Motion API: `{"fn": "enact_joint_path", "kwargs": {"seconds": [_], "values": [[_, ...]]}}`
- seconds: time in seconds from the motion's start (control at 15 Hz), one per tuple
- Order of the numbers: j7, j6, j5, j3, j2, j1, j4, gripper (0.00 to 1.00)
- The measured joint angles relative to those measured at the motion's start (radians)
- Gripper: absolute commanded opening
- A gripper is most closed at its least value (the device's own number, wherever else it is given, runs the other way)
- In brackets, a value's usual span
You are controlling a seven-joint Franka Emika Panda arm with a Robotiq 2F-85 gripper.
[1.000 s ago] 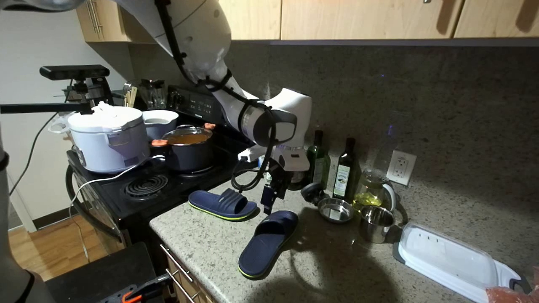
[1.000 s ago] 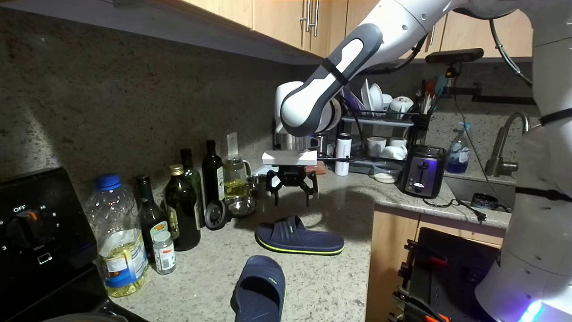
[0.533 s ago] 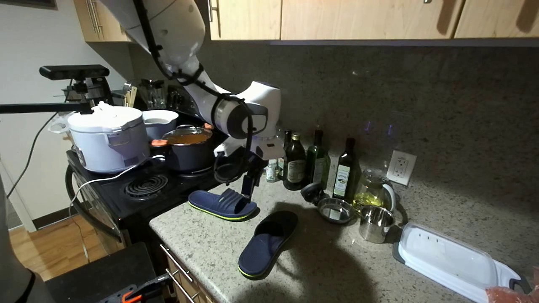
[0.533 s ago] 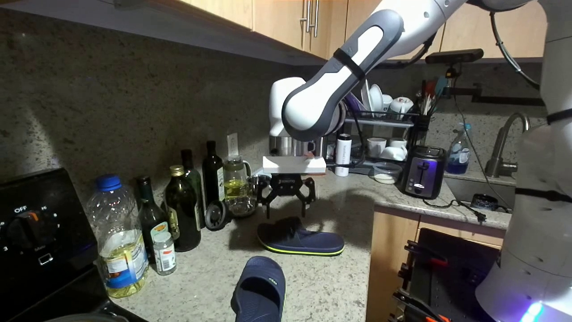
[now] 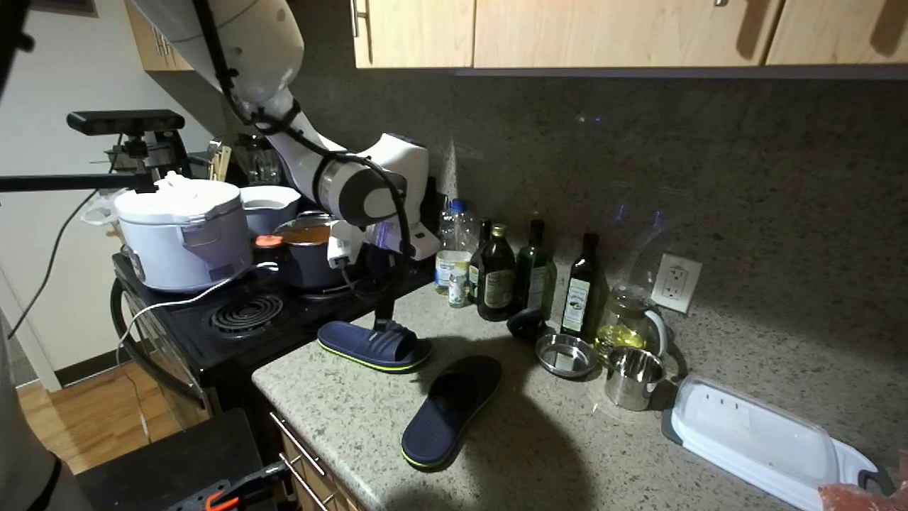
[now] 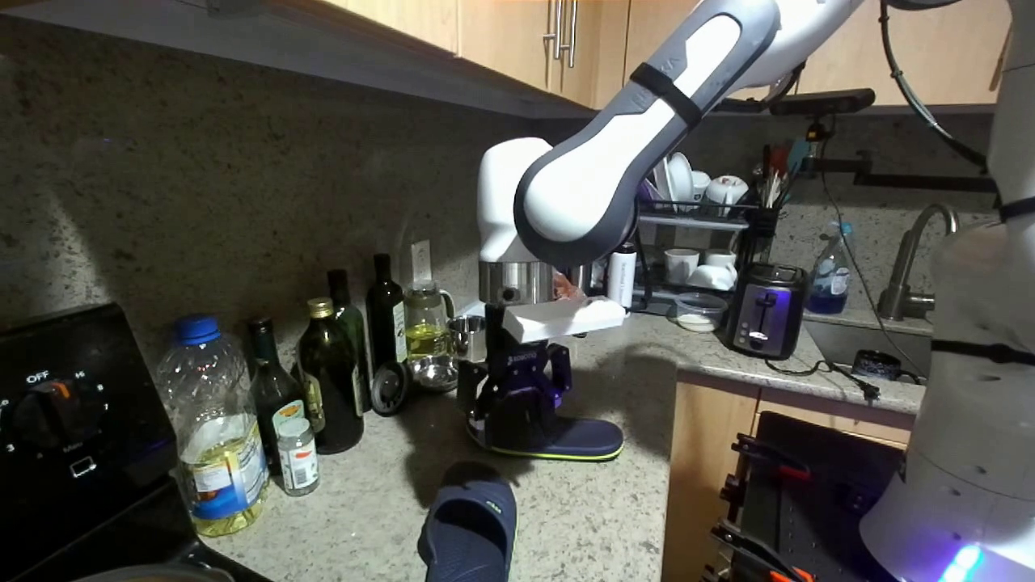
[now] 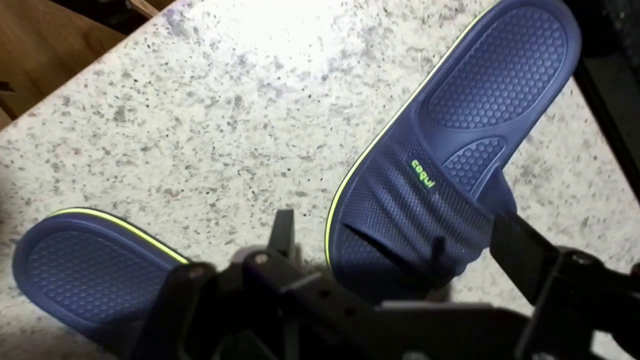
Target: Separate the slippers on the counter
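At the left in an exterior view, the black coil-topped stove (image 5: 284, 337) borders the counter of speckled beige-grey stone (image 5: 333, 397). To its right, on the counter, lies the lime-edged navy slide slipper (image 5: 372, 345), heel toward the stove; this appears to be the one you mean to grasp. Over its ribbed strap (image 7: 430, 205) stands the black two-fingered gripper (image 7: 395, 222), jaws apart with nothing clamped. In the wrist view the left finger (image 7: 285, 230) is clear of the slipper, while the right finger (image 7: 520, 250) is just beside the strap; contact cannot be told. Before closing, you would do well to shift toward the right finger, so that the strap sits midway, and to turn the gripper square to the sole, which runs aslant between the fingers. Close gently, lest the strap fold. Farther right and nearer lies the matching navy slide slipper (image 5: 447, 415), apart from the first; after gripping, draw the first away, short of the stove.
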Motion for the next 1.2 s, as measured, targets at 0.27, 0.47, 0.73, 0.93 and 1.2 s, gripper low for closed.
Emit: {"fn": "enact_joint_path", "kwargs": {"seconds": [0.27,0.47,0.73,0.93,1.2], "values": [[-0.195,-0.061,0.019,0.029,0.001,0.02,0.001,1.0],[-0.31,-0.116,-0.001,0.042,0.009,0.04,0.007,1.0],[-0.437,-0.161,-0.077,0.051,0.045,0.065,0.03,1.0],[-0.535,-0.165,-0.156,0.054,0.098,0.08,0.064,1.0],[-0.604,-0.146,-0.271,0.056,0.174,0.101,0.119,1.0]]}}
